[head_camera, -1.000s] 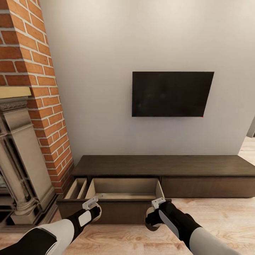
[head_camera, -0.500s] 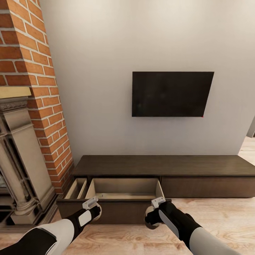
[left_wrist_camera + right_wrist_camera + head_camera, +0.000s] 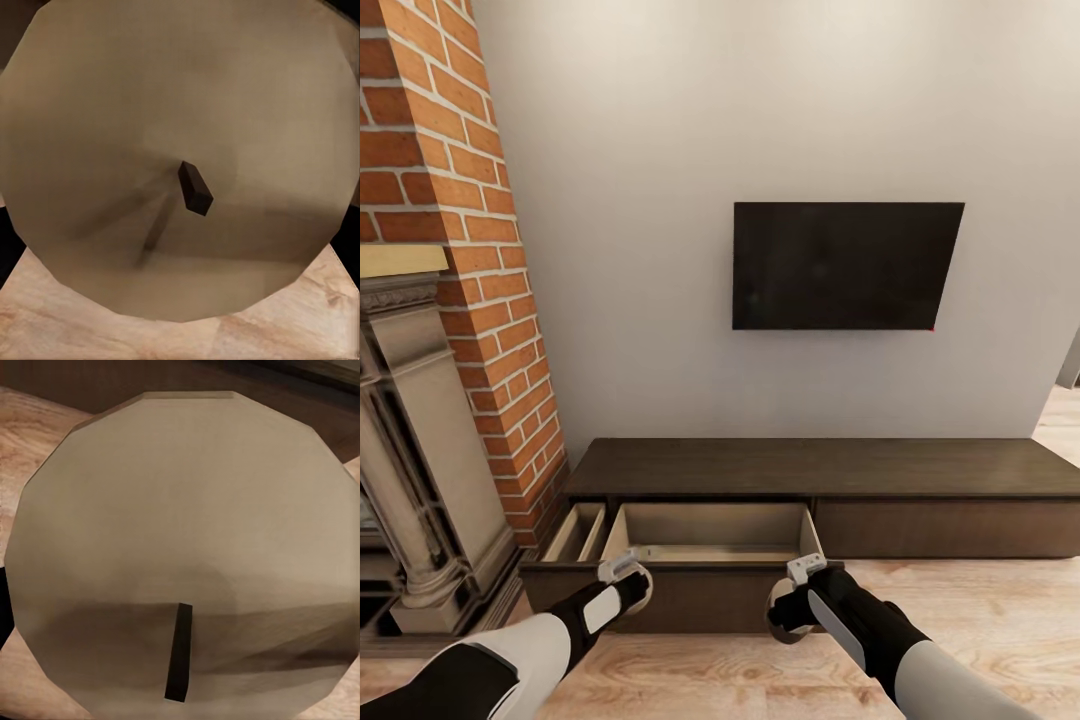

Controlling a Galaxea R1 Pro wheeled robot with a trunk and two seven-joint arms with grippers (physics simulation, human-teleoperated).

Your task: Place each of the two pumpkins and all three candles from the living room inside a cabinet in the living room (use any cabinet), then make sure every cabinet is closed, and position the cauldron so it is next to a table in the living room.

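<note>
Long, low, dark brown cabinet [image 3: 830, 480] against the wall, left drawer [image 3: 710, 545] pulled open.

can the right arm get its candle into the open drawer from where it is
Probably yes. The right end effector holds a candle just in front of the cabinet, and the pulled-out drawer gapes open right beyond it with nothing between.

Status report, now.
Left gripper shut on left candle. Right gripper shut on right candle. Both at the front edge of the cabinet's open drawer. Nothing blocking it.
</note>
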